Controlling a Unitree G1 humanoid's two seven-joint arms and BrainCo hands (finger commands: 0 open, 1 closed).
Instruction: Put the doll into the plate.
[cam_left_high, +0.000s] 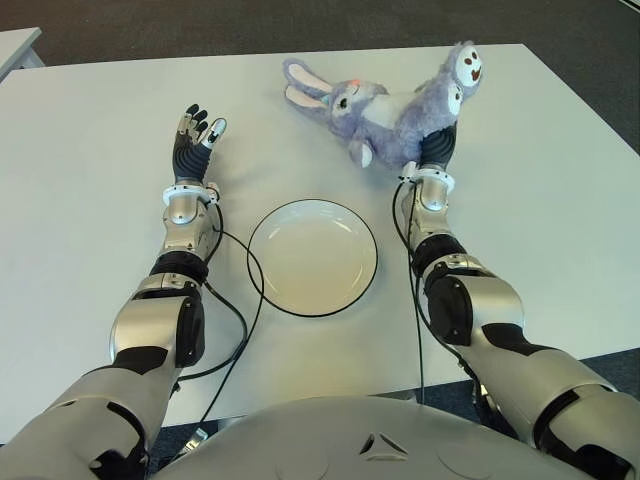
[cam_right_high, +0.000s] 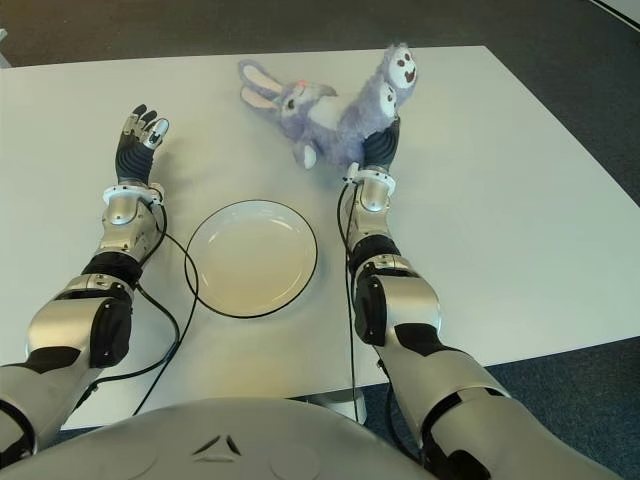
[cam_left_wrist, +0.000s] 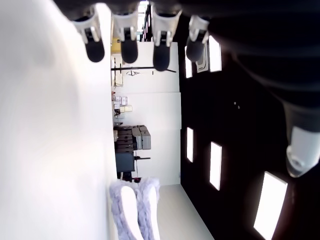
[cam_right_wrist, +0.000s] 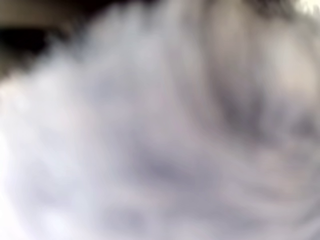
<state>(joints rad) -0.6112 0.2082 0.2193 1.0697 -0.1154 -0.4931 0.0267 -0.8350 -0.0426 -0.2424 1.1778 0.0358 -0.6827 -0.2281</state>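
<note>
The doll (cam_left_high: 385, 108), a purple plush rabbit, is held up above the white table (cam_left_high: 100, 200) beyond the plate, its ears to the left and its feet raised at the right. My right hand (cam_left_high: 437, 142) is pressed into its rear end, with the fingers buried in the fur and closed on it. Blurred purple fur (cam_right_wrist: 160, 130) fills the right wrist view. The white plate (cam_left_high: 312, 257) with a dark rim sits empty between my forearms, nearer than the doll. My left hand (cam_left_high: 198, 128) shows left of the plate, fingers (cam_left_wrist: 129, 47) spread and holding nothing.
Black cables (cam_left_high: 240, 300) curve along the plate's left side and run beside my right forearm. A second table's corner (cam_left_high: 15, 45) shows at the far left. Dark floor lies past the table's far and right edges.
</note>
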